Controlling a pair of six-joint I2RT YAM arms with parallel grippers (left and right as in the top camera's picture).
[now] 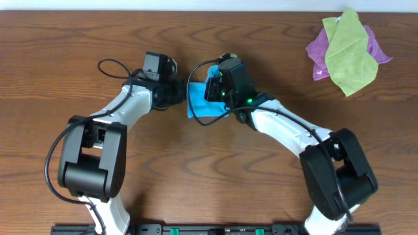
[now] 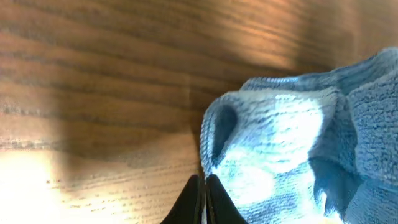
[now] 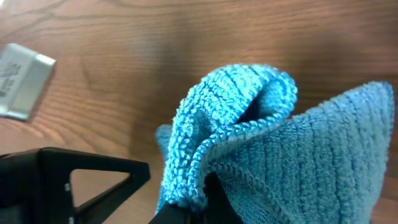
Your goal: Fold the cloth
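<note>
Overhead: left gripper [image 1: 180,96] and right gripper [image 1: 210,90] each pinched on cloth [image 1: 198,106] edges, yellow-green cloth [image 1: 349,52] well apart.

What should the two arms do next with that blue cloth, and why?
Probably ease the two arms slightly apart to pull the cloth taut. The left gripper and right gripper are both shut on its edge, close together, and the fabric between them is bunched, so a fold laid now would likely crease.

The cloth [image 3: 261,155] is soft, ribbed microfibre with a stitched hem. The table [image 1: 59,39] is wood-grained with a faint sheen; the arm shells [image 1: 281,127] look smooth plastic.
</note>
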